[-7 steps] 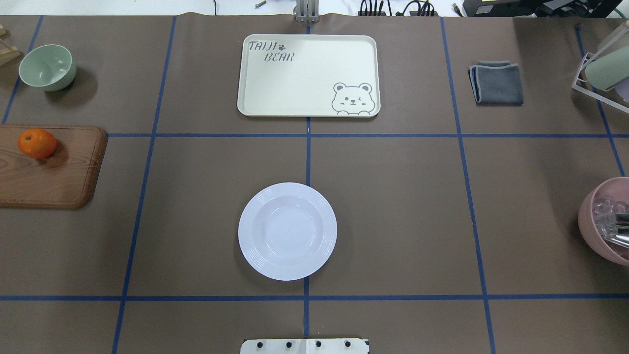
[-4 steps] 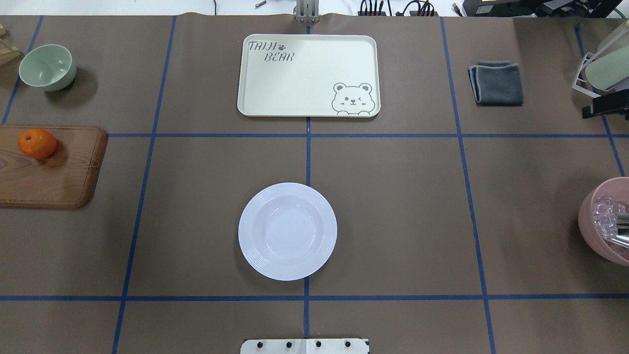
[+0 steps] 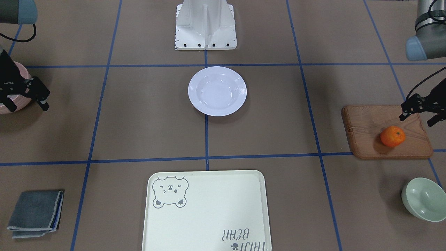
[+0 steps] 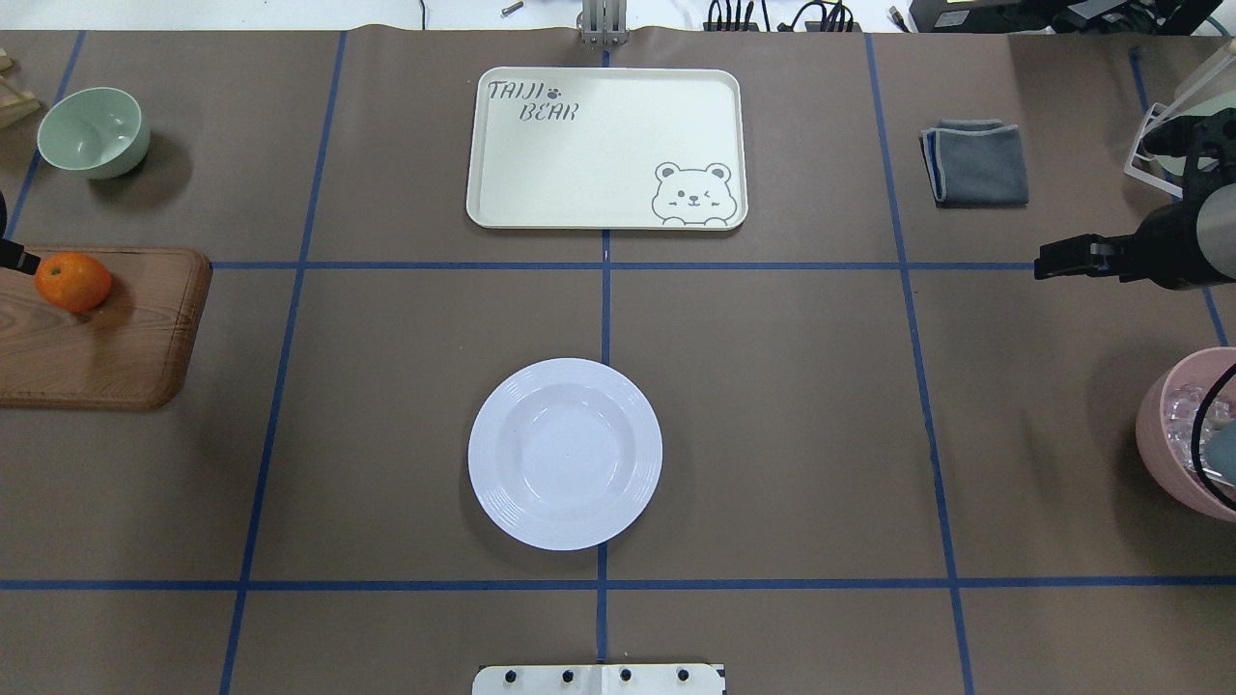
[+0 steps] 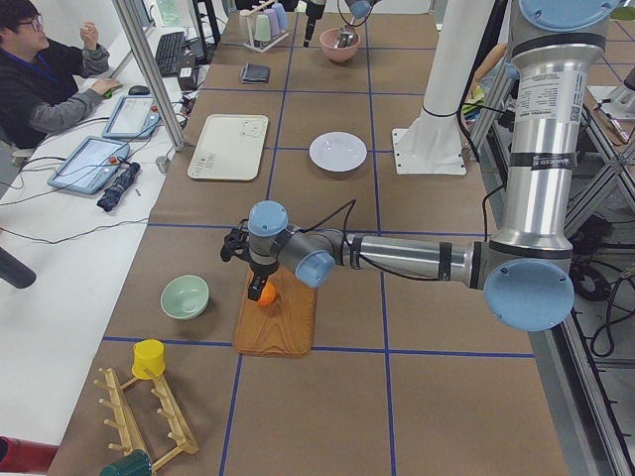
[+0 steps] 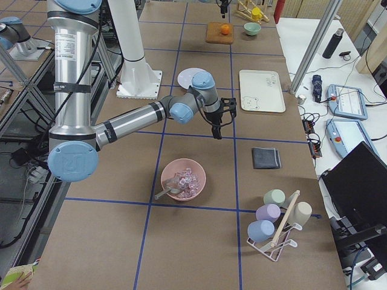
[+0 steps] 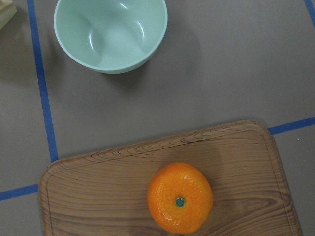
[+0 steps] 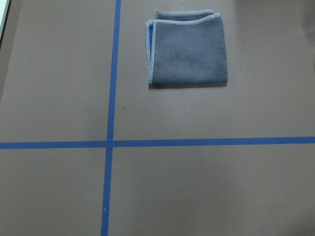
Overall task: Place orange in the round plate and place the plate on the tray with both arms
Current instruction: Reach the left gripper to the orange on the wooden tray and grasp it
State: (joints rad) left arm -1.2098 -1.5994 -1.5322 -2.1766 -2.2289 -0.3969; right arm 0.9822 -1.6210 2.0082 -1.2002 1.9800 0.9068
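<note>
The orange (image 3: 392,136) (image 4: 73,281) (image 7: 179,197) lies on a brown wooden board. My left gripper (image 3: 418,118) hovers open just behind and above it, nothing between its fingers; only a tip of it shows at the left edge of the overhead view. The white round plate (image 3: 217,91) (image 4: 565,454) sits empty at mid-table near the robot base. The cream tray (image 3: 205,212) (image 4: 606,145) with the bear drawing lies empty beyond it. My right gripper (image 3: 28,104) (image 4: 1057,263) hangs open and empty at the far right, above bare table.
The wooden board (image 4: 116,347) and a pale green bowl (image 4: 94,131) (image 7: 110,34) occupy the left end. A folded grey cloth (image 4: 975,162) (image 8: 189,49), a pink bowl (image 4: 1183,434) of clear pieces and a cup rack (image 6: 275,223) occupy the right. A person (image 5: 40,69) sits across the table.
My right arm has come in from the right edge, its gripper moving left and toward the robot. A tip of my left gripper has appeared beside the orange. The objects have not moved.
</note>
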